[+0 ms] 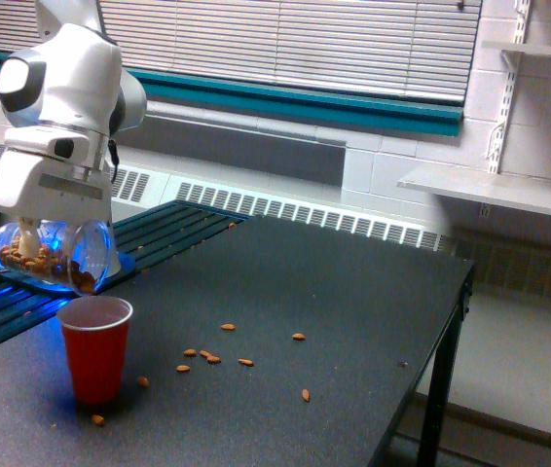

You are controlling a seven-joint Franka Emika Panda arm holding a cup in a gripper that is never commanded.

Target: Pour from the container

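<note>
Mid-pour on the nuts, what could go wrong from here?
1. Overshoot: the clear rounded plastic jar, tipped on its side in the gripper, has its mouth near the rim of the red plastic cup rather than over its centre; nuts may miss.
2. Scattered brown nuts already lie on the black table, suggesting bounce-out or earlier misses.
3. The light cup could tip if the jar dips and clips it.

window: I see closed white blinds (285,44) with a teal sill band (305,102)
wall: white painted block (392,180)
heater: long baseboard grille (305,214)
shelves: white, on the exterior view's right (495,190)
table: I see a dark top (353,292)
floor: pale (519,360)
</note>
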